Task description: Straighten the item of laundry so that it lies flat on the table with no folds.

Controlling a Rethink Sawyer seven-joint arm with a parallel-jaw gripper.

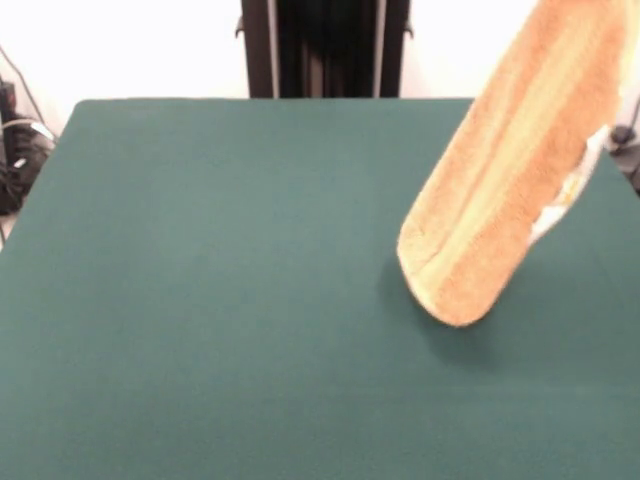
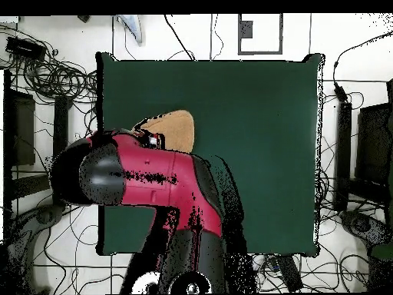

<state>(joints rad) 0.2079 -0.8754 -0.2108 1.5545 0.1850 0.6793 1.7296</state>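
Towel (image 1: 520, 170) hanging folded and slanted above the worktop (image 1: 200, 300), at its right side in the front view, lower end close over the cloth. End effector partly visible in the overhead view; gripper closed on the towel.

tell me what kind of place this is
Most likely a robotics lab test cell, not a home laundry spot: a red and black arm works over a green-clothed table, loose cables sprawl across the floor, and a lone towel hangs in mid-air.

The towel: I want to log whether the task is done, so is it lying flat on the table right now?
No. The towel hangs folded in the air, slanting down from the upper right over the table.
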